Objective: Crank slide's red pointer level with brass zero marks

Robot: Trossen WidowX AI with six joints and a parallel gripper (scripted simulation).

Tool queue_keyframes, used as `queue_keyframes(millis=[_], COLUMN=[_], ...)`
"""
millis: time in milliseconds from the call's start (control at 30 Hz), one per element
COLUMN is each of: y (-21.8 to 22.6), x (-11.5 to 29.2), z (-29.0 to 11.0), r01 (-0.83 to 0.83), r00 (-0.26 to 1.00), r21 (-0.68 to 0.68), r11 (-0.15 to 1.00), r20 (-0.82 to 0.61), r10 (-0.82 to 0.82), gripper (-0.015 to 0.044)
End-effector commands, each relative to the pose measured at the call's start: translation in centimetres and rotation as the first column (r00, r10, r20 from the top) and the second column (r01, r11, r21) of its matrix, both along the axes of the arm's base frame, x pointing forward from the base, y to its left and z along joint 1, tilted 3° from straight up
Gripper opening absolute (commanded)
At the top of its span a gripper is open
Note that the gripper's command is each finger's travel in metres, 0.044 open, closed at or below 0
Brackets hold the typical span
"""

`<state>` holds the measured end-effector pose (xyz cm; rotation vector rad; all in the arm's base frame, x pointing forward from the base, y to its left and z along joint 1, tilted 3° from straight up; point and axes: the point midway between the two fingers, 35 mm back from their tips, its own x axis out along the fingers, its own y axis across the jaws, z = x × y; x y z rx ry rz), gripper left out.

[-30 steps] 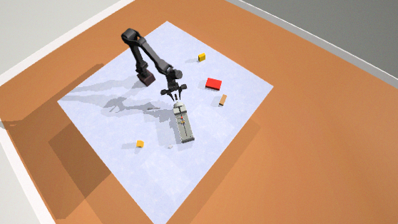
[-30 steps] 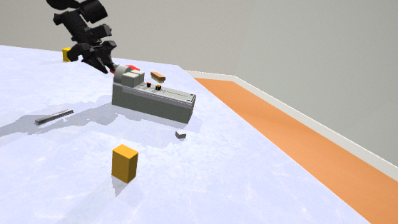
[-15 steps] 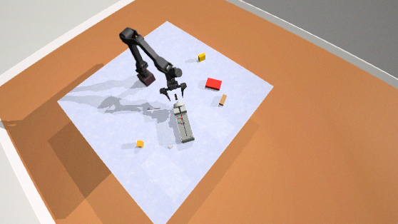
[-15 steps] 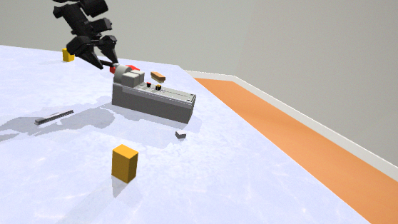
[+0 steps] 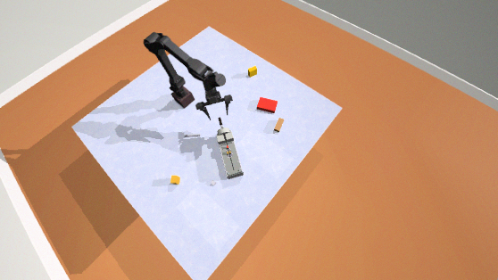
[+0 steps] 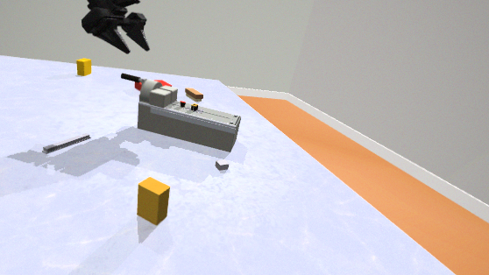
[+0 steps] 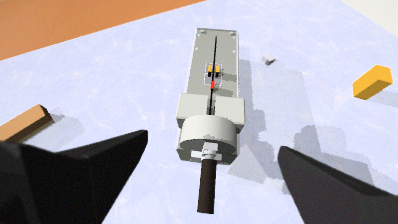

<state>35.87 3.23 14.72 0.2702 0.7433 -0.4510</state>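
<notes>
The black pincer (image 7: 210, 175) is wide and holds nothing. It hangs above the round dark handle (image 7: 206, 186) of the long grey box (image 7: 212, 75).

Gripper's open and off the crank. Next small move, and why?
Probably re-grasp the dark crank handle and nudge it: the black gripper hangs open above it, holding nothing, yet the slide's red pointer appears just short of the two brass zero marks.

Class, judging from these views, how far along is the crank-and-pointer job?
Done: the pincer is open, clear above the crank handle. In hand: nothing. Left: in the wrist view the red pointer sits just short of the brass marks, not level, so more cranking looks needed.
</notes>
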Motion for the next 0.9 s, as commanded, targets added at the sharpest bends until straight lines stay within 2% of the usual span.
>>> queue_keyframes(millis=[0, 333, 667, 867], y=[-0.2, -4.0, -9.0, -8.8], x=[0.1, 5.6, 9.7, 9.9], z=[0.4, 0.7, 0.9, -2.7], r01=[-0.015, -0.163, -0.298, -0.298], r00=[1.0, 0.982, 0.948, 0.948], r21=[-0.002, 0.021, 0.035, 0.036], r11=[1.0, 0.986, 0.954, 0.954], r20=[-0.019, -0.098, -0.106, -0.106], r10=[0.015, 0.164, 0.3, 0.3], gripper=[0.044, 0.044, 0.044, 0.044])
